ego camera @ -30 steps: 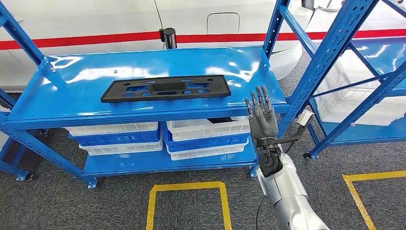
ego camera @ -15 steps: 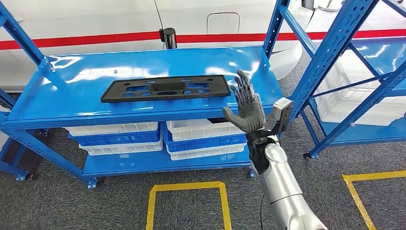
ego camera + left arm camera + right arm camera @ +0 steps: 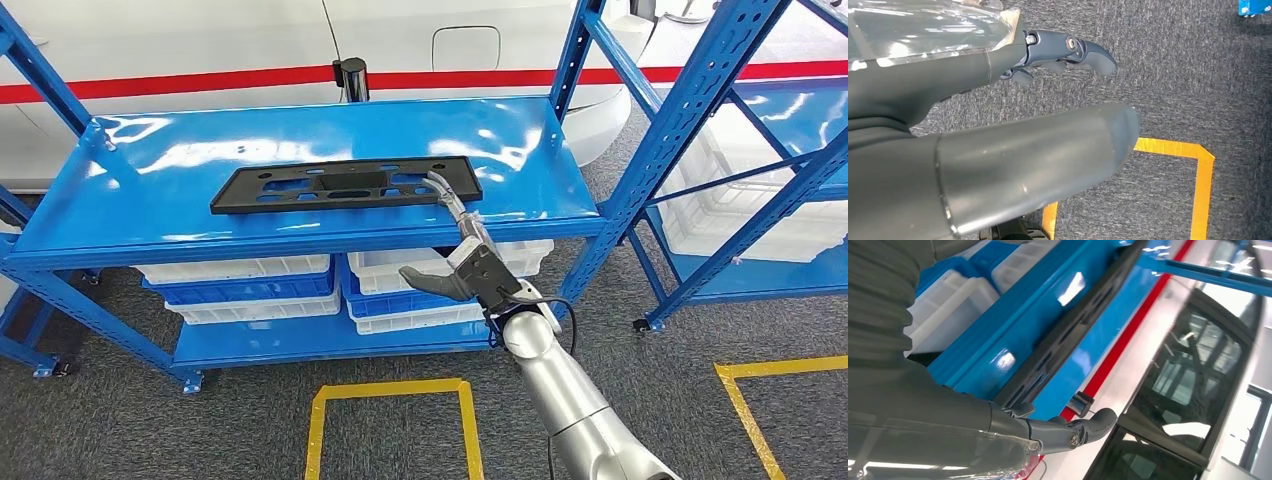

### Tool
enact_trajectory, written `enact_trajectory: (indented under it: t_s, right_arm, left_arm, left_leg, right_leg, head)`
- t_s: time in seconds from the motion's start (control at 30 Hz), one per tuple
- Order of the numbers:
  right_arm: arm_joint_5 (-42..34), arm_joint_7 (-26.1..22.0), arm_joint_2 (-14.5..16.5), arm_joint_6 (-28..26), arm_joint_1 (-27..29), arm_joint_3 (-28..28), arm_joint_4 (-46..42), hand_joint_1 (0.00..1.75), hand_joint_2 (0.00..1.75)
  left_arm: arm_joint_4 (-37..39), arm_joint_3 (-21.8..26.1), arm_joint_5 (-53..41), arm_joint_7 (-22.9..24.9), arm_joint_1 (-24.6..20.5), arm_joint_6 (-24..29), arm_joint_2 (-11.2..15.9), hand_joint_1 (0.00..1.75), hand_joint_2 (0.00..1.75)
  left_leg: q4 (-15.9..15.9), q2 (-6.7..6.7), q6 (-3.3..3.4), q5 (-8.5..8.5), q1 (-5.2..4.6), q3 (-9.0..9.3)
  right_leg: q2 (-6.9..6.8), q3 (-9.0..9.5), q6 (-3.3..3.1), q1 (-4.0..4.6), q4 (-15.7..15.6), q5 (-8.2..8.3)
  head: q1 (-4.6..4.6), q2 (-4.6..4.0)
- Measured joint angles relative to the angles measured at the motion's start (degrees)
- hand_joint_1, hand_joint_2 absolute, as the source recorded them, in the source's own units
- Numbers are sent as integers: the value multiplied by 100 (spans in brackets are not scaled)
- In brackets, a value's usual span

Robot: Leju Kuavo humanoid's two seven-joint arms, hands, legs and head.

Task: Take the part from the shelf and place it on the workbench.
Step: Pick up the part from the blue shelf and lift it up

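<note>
Shelving in bright blue steel fills the head view, with a long, flat black part (image 3: 345, 186) lying lengthwise on the top shelf (image 3: 150, 225). The part is a thin plate with several cut-out openings, sitting near the shelf's front edge. Below it, white and blue bins (image 3: 240, 285) are stacked on the lower shelf. A second blue rack (image 3: 700, 150) stands to the right, and yellow floor tape (image 3: 390, 390) marks a square on the grey carpet.

The right hand (image 3: 462, 255) reaches up from below on its silver arm. Its fingers (image 3: 445, 190) are stretched over the right end of the part, while the thumb (image 3: 420, 277) juts out below the shelf edge. The hand holds nothing, with thumb and fingers spread wide apart. In the right wrist view, a dark fingertip (image 3: 1098, 422) lies over the part's end (image 3: 1068, 330); whether it touches the plate cannot be told.

The left hand (image 3: 998, 130) hangs over the carpet and grips nothing; its fingers are slightly bent at the joints.

The step in hand appears to be getting a hold on the part. To do it well, the fingers should probably settle flat on the top face while the thumb comes up under the plate's front edge, not under the shelf lip. A grip at one end of so long a plate would likely let the far end droop or swing, so sliding it forward slightly before lifting seems wise.
</note>
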Motion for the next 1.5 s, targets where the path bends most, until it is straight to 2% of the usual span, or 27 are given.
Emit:
enact_trajectory:
  t_s: [0.63,1.17,1.27,1.5]
  right_arm:
    - [3663,905,-189,-1495,-41,1322,298,0,175]
    - [6863,1765,-326,-2779,-34,2179,446,0,175]
    - [7152,1846,-340,-2978,-31,2244,454,0,175]
    - [7149,1879,-342,-3092,-50,2275,456,0,175]
  left_arm:
    - [0,-65,-158,-128,-45,-167,2,0,0]
    - [0,-186,-254,-214,-108,-303,1,0,0]
    - [0,-192,-260,-216,-109,-312,0,0,0]
    - [3,-192,-259,-214,-111,-313,-2,0,0]
  left_leg:
    - [0,0,0,0,0,0]
    - [0,1,0,0,0,1]
    - [0,1,0,0,0,1]
    - [0,0,0,0,0,0]
  right_leg:
    - [0,-1,0,0,0,0]
    - [0,-1,0,0,0,0]
    - [0,-1,0,0,0,0]
    - [0,-1,0,0,0,0]
  head:
    - [1,0]
    - [1,0]
    - [0,0]
    - [1,0]
